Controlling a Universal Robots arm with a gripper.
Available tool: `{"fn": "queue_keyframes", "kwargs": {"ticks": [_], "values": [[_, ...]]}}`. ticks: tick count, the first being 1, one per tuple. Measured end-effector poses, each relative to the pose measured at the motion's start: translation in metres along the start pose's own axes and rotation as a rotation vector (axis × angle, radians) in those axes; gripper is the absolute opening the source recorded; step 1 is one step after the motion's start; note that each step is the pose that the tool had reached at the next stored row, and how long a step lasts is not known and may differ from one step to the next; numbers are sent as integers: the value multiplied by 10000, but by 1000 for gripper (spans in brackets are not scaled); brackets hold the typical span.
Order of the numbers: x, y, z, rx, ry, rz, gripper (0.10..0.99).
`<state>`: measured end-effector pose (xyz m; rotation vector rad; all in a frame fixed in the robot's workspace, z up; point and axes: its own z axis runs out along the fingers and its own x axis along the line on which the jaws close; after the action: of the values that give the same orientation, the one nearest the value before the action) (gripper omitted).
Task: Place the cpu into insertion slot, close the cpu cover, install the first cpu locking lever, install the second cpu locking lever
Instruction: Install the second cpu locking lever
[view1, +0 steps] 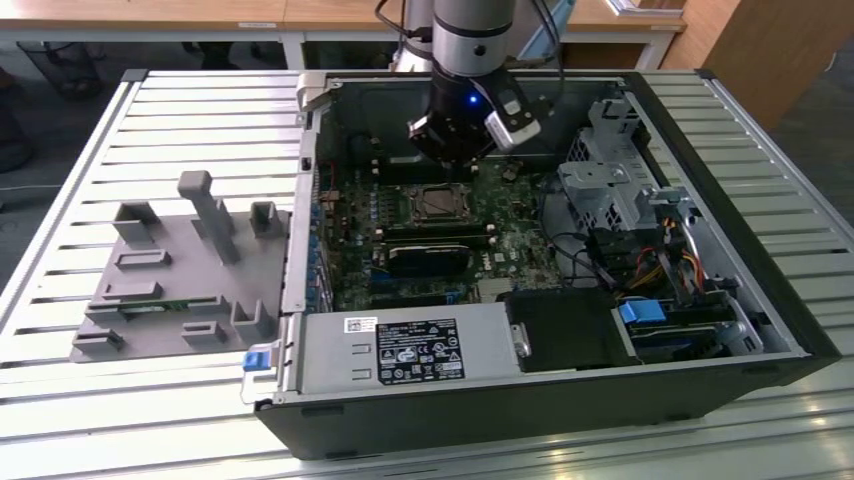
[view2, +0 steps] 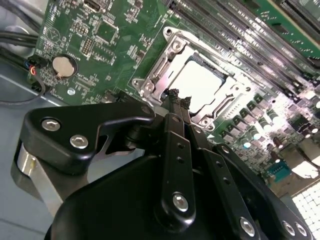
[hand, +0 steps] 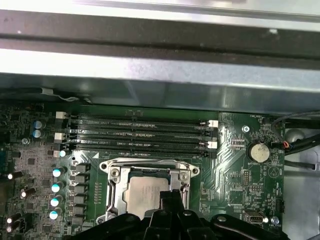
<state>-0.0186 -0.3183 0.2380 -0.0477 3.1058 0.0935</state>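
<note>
One open computer case (view1: 534, 330) lies on a slatted metal table (view1: 134, 420) in the exterior view. Green circuit board (view1: 441, 260) lies flat inside. Insertion slot (view1: 437, 203): near the board's middle, square, sides roughly parallel to the case walls. Gripper (view1: 454, 160): hangs from the arm just above the slot's far edge, pointing down. Grey plastic fixture (view1: 174, 290): on the table beside the case, toward the exterior view's left. Black memory sticks (view1: 434, 245): beside the slot on its near side, long axis running across the case.

Second wrist view. Cpu (view2: 197, 85): seated flat in the insertion slot (view2: 150, 87), pale metal face up. Cpu cover (view2: 172, 47): silver frame down around the chip, its window showing the chip's face. Gripper (view2: 179, 97): fingertips (view2: 173, 94) pressed together, poised over the cover's edge; contact cannot be told. Round coin battery (view2: 64, 65): on the board, well apart from the slot.

First wrist view. Cpu (hand: 145, 192): flat within the cpu cover (hand: 150, 167). Long black memory slots (hand: 140, 132): four, parallel, just beside the cover, long axis parallel to its nearest edge. Coin battery (hand: 259, 151): beyond the slots' end. Gripper (hand: 170, 200): black finger over the chip's edge.
</note>
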Motion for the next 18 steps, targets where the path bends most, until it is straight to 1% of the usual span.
{"fn": "queue_keyframes", "kwargs": {"ticks": [6, 10, 11, 12, 15, 18], "values": [[4, -115, -7, -2, 0, 0, 106], [5, -163, -10, -2, 0, 0, 106], [5, -177, -11, -18, 0, 0, 106], [6, -191, -12, -55, -1, 2, 106], [7, -229, -14, -232, 23, 9, 106], [8, -266, -11, -311, 70, 15, 106]]}}
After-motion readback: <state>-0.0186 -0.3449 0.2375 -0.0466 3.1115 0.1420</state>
